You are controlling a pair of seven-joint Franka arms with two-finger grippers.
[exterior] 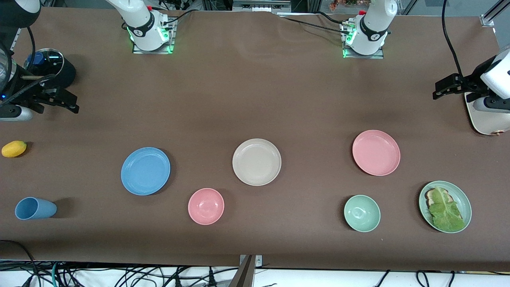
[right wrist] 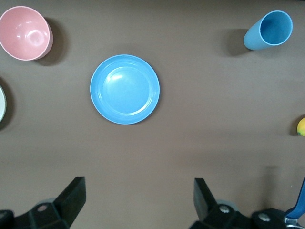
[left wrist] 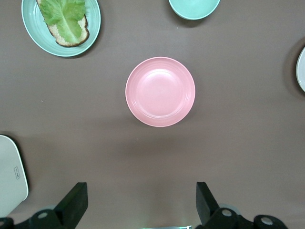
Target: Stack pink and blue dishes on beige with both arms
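The beige plate (exterior: pixel 256 162) lies mid-table. The blue plate (exterior: pixel 145 171) lies beside it toward the right arm's end, and the pink plate (exterior: pixel 376 152) toward the left arm's end. All three lie flat, apart and bare. My left gripper (exterior: pixel 440 91) hangs open and holds nothing, high over the left arm's end of the table; its wrist view shows the pink plate (left wrist: pixel 160 91) past its open gripper (left wrist: pixel 141 200). My right gripper (exterior: pixel 67 101) hangs open and holds nothing over the right arm's end; its wrist view shows the blue plate (right wrist: pixel 125 89) past its open gripper (right wrist: pixel 139 198).
Nearer the camera stand a pink bowl (exterior: pixel 206 206), a green bowl (exterior: pixel 361 213) and a green plate (exterior: pixel 466 201) with toast and lettuce. A blue cup (exterior: pixel 35 208) stands upright and a yellow fruit (exterior: pixel 14 148) sits at the right arm's end. A white board (exterior: pixel 484 119) lies under the left gripper.
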